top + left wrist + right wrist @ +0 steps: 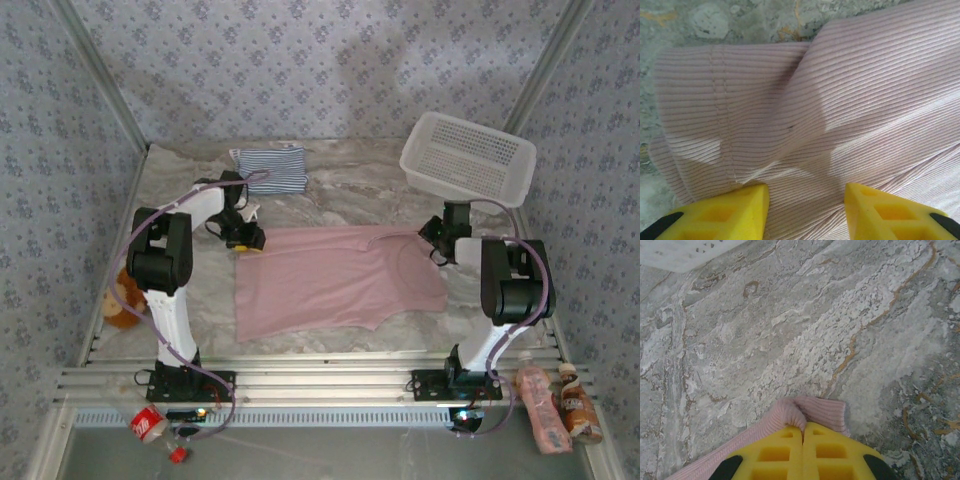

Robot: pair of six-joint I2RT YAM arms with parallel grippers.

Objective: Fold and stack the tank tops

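The dusty pink tank top [340, 275] lies spread flat in the middle of the marble table. The navy-and-white striped tank top [272, 168] sits folded at the back left. My left gripper [247, 240] hovers over the pink top's back-left corner. In the left wrist view its yellow jaws [806, 192] stand open, with ribbed pink cloth [840, 100] wrinkled beneath them. My right gripper [433, 240] is at the top's right end. In the right wrist view it [803, 430] is shut on a bunched pink strap [822, 410].
A white lattice basket [468, 158] stands tilted at the back right, its corner [685, 252] close ahead of the right gripper. A stuffed toy [122, 300] lies by the left rail. Three bottles [540, 405] lie at the near edge.
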